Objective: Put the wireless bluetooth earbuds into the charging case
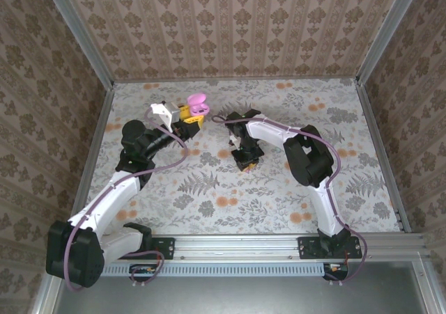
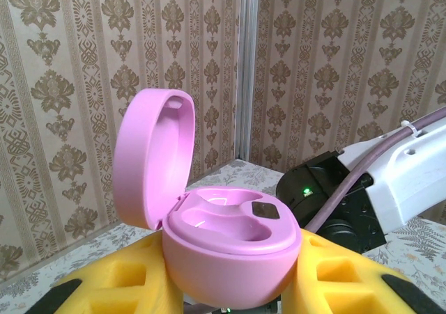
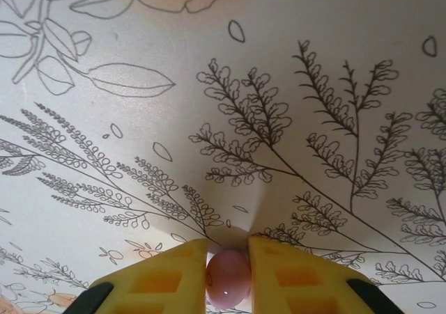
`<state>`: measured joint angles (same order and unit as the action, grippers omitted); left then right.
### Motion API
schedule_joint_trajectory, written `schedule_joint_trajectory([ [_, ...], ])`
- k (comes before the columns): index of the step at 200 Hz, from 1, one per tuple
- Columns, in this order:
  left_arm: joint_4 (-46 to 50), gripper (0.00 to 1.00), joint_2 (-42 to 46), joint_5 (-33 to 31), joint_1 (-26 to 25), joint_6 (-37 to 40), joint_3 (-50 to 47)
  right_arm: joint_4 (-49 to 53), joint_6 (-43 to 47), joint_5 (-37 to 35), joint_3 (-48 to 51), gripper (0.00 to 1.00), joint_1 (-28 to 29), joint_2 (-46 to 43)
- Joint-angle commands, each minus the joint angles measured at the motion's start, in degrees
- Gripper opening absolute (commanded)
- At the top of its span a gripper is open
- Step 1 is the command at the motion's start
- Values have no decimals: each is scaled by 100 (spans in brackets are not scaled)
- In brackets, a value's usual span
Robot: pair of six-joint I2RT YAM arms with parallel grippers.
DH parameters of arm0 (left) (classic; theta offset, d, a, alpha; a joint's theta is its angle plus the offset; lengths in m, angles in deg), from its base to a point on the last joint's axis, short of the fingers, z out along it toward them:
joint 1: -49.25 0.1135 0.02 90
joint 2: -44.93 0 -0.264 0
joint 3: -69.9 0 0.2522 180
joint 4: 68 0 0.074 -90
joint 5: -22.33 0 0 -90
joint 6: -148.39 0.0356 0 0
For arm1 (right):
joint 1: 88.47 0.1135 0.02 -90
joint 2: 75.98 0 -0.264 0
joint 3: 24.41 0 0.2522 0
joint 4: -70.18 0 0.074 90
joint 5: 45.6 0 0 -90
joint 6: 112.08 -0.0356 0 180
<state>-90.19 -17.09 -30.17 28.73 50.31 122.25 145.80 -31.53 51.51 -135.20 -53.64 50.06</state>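
**Top external view.** The left gripper (image 1: 189, 115) sits at upper centre of the frame, raised above the floral table cover (image 1: 209, 202). A pink charging case (image 1: 198, 104) is held between its yellow fingers. The right gripper (image 1: 245, 159) is at frame centre, pointed down at the cover and well apart from the case. Its jaw state cannot be read from this view.

**Left wrist view.** The left gripper (image 2: 233, 289) is clamped on the lower shell of the charging case (image 2: 230, 248), one finger on each side. The lid (image 2: 150, 161) stands open, hinged up toward the left of the frame. Both moulded wells (image 2: 223, 213) appear empty. Part of the right arm (image 2: 390, 182) crosses the right edge.

**Right wrist view.** At bottom centre, the right gripper (image 3: 228, 255) is pinched on a small pink earbud (image 3: 228, 278), with a finger touching each side. Whether the earbud rests on the cover or is lifted clear cannot be told.

**Progress (assessment).** Complete: the case is open and presented, and one earbud is gripped. Outstanding: carry the earbud to the case, align it over a well, seat it and release
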Motion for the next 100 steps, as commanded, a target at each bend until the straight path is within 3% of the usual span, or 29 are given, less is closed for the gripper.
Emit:
schedule_joint_trajectory([
  [1, -59, 29, 23, 65, 41, 47, 35, 116, -156, 187, 148, 21, 4, -311],
  [15, -58, 29, 14, 52, 43, 52, 43, -84, -230, 819, 206, 21, -137, -582],
  [62, 9, 29, -47, 141, 121, 8, 94, -1641, -944, 4453, 836, 21, -781, -1558],
  [100, -94, 29, 18, 213, 298, -59, 53, -3350, -2210, 6210, 1422, 21, -1133, -1825],
])
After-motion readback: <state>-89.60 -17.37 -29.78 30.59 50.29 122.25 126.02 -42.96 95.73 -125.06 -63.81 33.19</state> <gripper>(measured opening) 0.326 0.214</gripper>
